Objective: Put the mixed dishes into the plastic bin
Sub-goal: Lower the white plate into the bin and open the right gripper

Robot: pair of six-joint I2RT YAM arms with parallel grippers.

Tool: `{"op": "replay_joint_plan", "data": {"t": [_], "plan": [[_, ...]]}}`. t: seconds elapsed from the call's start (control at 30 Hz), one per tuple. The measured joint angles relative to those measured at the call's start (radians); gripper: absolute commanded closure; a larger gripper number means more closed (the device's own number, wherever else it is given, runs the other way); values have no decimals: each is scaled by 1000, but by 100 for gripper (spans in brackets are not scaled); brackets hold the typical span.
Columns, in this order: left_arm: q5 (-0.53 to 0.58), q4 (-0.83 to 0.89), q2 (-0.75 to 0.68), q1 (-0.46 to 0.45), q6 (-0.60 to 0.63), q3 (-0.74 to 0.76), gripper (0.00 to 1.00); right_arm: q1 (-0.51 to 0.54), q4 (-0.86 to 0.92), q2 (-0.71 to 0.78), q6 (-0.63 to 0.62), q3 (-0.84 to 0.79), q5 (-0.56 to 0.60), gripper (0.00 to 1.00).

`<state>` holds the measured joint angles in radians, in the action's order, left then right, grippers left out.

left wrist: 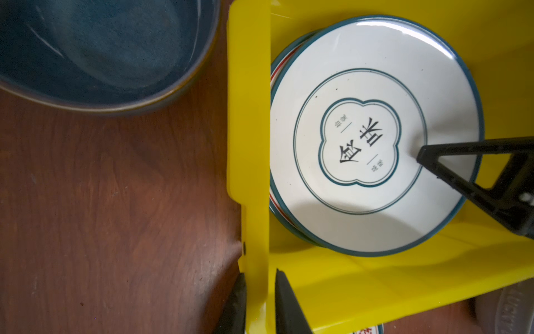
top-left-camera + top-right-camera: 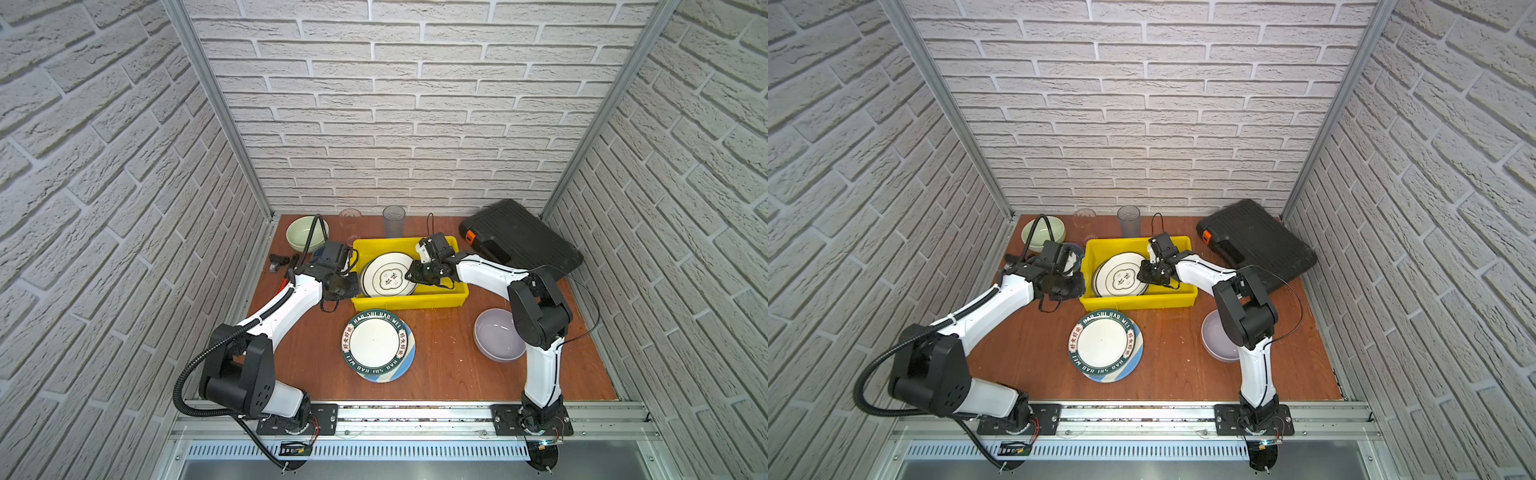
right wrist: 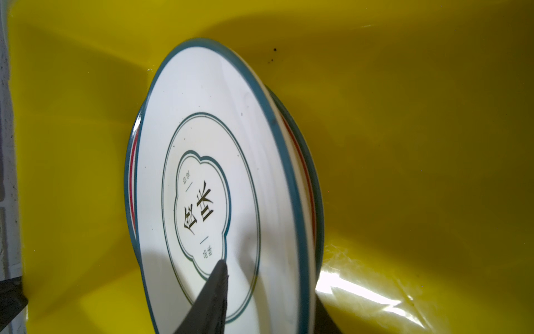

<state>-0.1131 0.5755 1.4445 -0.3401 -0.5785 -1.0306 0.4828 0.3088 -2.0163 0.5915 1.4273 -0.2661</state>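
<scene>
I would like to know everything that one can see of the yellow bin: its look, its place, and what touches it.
The yellow bin is a rectangular tub of glossy bright plastic with low sloped walls and a rolled rim. It stands upright on the wooden table, toward the back, near the middle. Inside lies a white plate with a teal edge, on another plate. The left pincer is closed on its side wall; the right pincer reaches inside, over the white plate.

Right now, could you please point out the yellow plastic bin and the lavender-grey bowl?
yellow plastic bin point(image 2: 409, 302): in a top view, front wall.
lavender-grey bowl point(image 2: 494, 336): in a top view, inner floor.
</scene>
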Motion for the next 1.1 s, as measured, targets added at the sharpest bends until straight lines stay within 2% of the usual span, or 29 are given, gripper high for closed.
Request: {"op": "replay_joint_plan", "data": {"t": [0.47,0.57,0.8,1.0,1.1], "plan": [[0,0,-2,1,-2,0,80,34,103,-24,-26,73,79,49],[-1,-2,-9,2,-7,2,80,42,118,-24,-28,79,93,40],[-9,-10,-28,2,-13,2,80,50,132,-24,-31,82,113,39],[-16,-18,-30,2,-20,10,80,61,161,-24,-51,106,146,27],[-19,-18,-30,2,-23,13,80,69,176,-24,-57,120,164,26]]}}
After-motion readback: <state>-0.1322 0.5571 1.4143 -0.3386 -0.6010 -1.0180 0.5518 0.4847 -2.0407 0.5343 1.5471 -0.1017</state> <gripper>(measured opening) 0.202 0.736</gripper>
